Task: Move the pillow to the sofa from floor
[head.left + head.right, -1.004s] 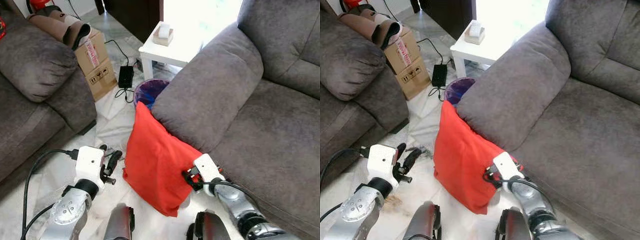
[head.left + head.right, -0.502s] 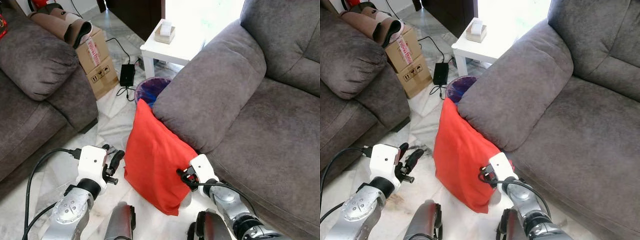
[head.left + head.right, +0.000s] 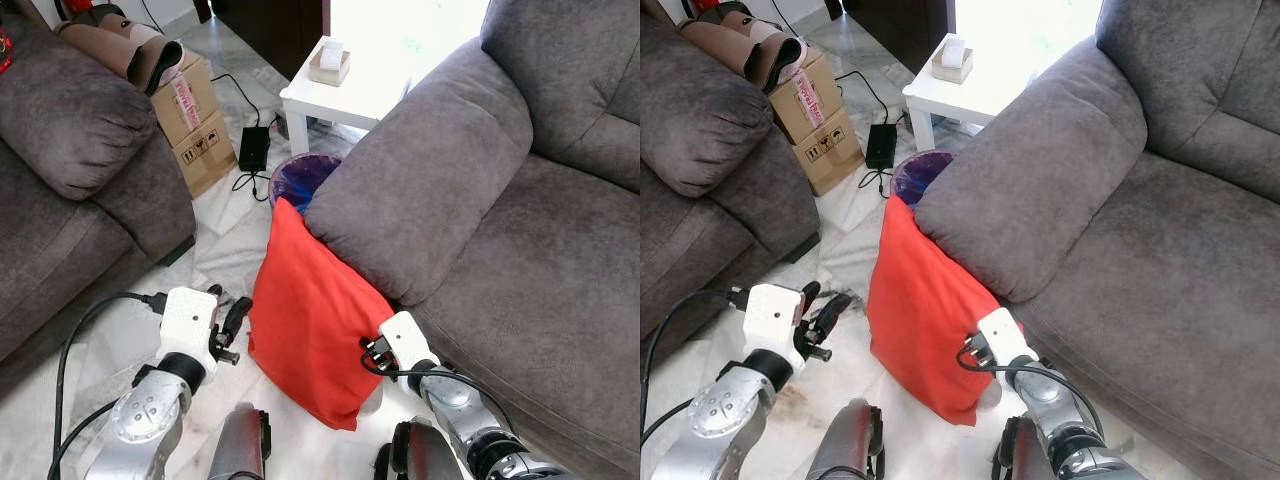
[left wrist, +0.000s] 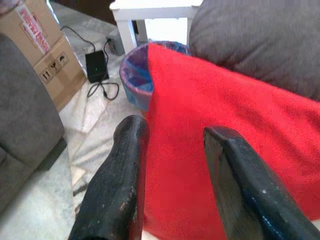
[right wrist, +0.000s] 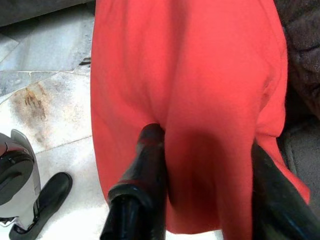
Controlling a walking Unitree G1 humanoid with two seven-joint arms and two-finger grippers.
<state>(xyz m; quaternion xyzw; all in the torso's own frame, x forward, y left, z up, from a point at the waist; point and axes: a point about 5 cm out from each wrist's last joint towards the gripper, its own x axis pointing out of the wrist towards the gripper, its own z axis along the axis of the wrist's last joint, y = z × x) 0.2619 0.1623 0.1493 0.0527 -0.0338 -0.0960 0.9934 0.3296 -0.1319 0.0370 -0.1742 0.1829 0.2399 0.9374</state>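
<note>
Presently, the red pillow (image 3: 312, 320) stood on edge on the tiled floor (image 3: 110, 340), its upper part leaning against the grey sofa's armrest (image 3: 420, 190), which propped it upright. The right gripper (image 5: 200, 165) was pressed into the pillow's lower edge nearest the sofa; in its wrist view the fabric bulged between the two fingers (image 5: 145, 170), which sat spread on either side of a fold. Judged from the bunching, the fingers were closing on that fold, but a firm pinch could not be confirmed. The left gripper (image 4: 175, 165) hung just short of the pillow's opposite face, its fingers (image 4: 122, 175) apart and empty, with red fabric beyond the gap between them. That placement suggested a two-sided hold, sensible for a soft, floppy thing that would sag from one corner.

Beyond the fingertips of the left gripper stood a purple bin (image 4: 132, 75), a black power adapter (image 4: 95, 64) with its cable, a cardboard box (image 3: 190, 120) and a white side table (image 3: 345, 95). The sofa seat (image 3: 540, 290) lay beside the right gripper, above the pillow's base; the lift was not yet made.
</note>
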